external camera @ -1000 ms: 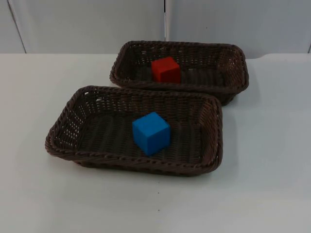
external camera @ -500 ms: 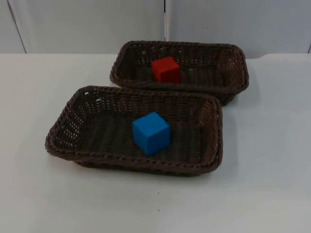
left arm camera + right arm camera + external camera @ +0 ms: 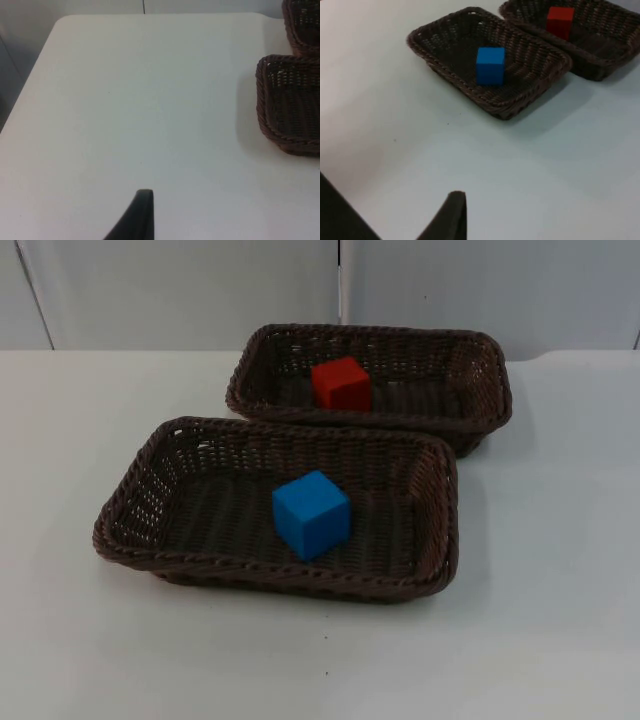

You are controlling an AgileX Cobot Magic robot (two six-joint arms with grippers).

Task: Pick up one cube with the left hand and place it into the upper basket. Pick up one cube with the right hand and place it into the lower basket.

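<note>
Since the red cube (image 3: 341,384) sits in the far basket (image 3: 480,350) and the blue cube (image 3: 311,514) in the near basket (image 3: 130,530), both arms probably just wait clear; both grippers are open.

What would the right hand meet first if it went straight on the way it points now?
Probably the bare white table, which lies ahead of the right hand. Farther along that line stands the lower basket holding the blue cube, but depth is unclear.

white table top (image 3: 560,640) (bare), grey partition wall (image 3: 180,290)

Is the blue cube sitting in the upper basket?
No, the blue cube sits in the lower basket; the upper basket holds the red cube.
</note>
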